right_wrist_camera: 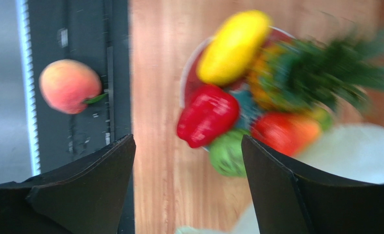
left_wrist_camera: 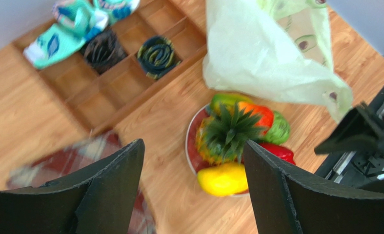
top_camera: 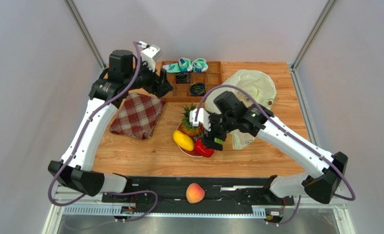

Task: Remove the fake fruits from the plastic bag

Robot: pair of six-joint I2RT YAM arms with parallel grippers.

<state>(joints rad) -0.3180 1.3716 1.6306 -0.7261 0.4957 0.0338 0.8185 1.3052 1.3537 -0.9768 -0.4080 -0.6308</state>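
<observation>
Several fake fruits lie piled on a plate (top_camera: 186,152): a pineapple (top_camera: 191,124), a yellow mango (top_camera: 183,141) and a red pepper (top_camera: 203,148). The right wrist view adds a green piece (right_wrist_camera: 228,153) and an orange-red fruit (right_wrist_camera: 284,131). A peach (top_camera: 194,193) rests off the table on the black rail. The plastic bag (top_camera: 252,87) lies crumpled behind and right of the plate. My right gripper (top_camera: 213,141) hangs open and empty over the plate's right edge. High at the back left, my left gripper (left_wrist_camera: 192,146) stands open, holding nothing.
A red plaid cloth (top_camera: 137,115) lies left of the plate. A wooden compartment tray (top_camera: 213,80) at the back holds rolled socks (top_camera: 191,65). The black rail (top_camera: 237,192) runs along the near edge between the arm bases.
</observation>
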